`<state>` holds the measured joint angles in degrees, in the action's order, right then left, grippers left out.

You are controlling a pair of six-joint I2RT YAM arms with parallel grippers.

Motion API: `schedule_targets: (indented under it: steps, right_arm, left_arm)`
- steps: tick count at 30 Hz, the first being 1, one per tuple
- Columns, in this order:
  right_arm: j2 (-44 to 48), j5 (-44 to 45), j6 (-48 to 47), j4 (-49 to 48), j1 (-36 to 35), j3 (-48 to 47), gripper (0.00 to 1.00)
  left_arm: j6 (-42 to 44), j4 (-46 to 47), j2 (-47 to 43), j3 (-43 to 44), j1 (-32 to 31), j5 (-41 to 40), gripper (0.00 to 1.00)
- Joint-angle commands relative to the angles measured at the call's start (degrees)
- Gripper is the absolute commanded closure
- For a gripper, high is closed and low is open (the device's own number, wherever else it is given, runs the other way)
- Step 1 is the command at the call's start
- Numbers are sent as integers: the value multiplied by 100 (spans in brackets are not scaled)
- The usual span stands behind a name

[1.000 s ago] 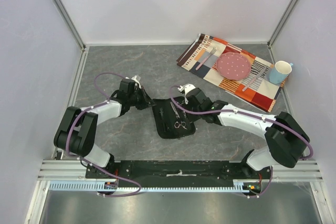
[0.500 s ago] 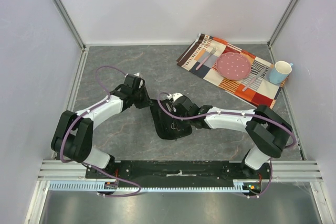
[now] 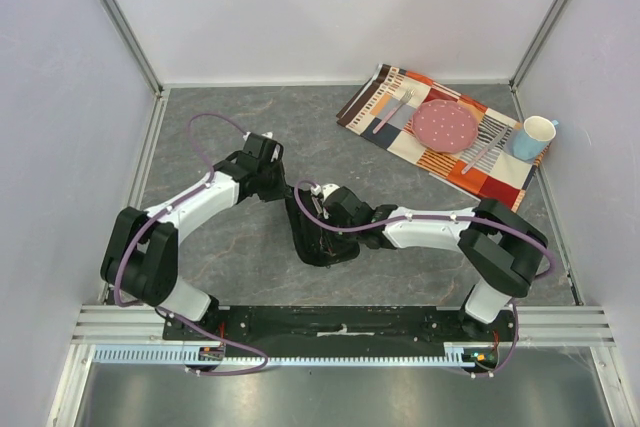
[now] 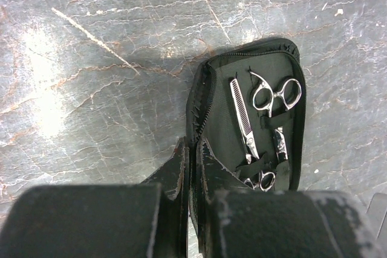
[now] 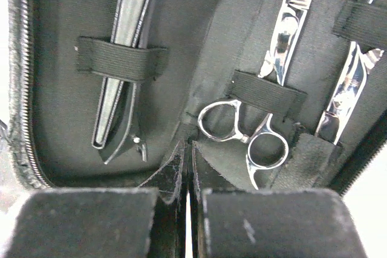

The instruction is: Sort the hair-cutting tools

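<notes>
A flat black fabric case (image 3: 330, 245) lies open on the grey table between the arms. In the right wrist view two silver scissors sit under elastic bands: one with ring handles (image 5: 242, 137) just right of my fingertips, another (image 5: 347, 89) at the right edge. A thin black hair clip (image 5: 121, 52) is strapped in on the left. Both scissors (image 4: 245, 119) also show in the left wrist view. My left gripper (image 4: 193, 149) is shut on the case's zipper edge (image 4: 202, 104). My right gripper (image 5: 187, 149) is shut, its tips on the case's inner fold.
A patterned placemat (image 3: 470, 179) lies at the back right with a pink plate (image 3: 445, 125), a pale fork (image 3: 392, 112) and a knife (image 3: 482, 155). A blue cup (image 3: 535, 137) stands at its right end. Walls close in the table on three sides.
My right gripper has moved left and down onto the inside of the open case. My left gripper has risen slightly, still at the case's left edge.
</notes>
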<state>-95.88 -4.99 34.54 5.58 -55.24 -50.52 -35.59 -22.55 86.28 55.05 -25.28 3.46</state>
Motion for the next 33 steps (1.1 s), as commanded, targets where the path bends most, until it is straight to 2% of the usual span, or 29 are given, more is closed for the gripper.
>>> schedule_targets:
  steps: [1, 21, 33]
  right_arm:
    - [-89, -142, 219, -382, -74, -151, 100]
    - [-116, -221, 114, 101, -136, -19, 100]
    - [-2, -880, 228, 364, -215, 218, 100]
  left_arm:
    - [246, -136, 91, 243, -91, -205, 98]
    - [185, -180, 214, 472, -179, -531, 98]
    - [0, -110, 302, 630, -337, -856, 98]
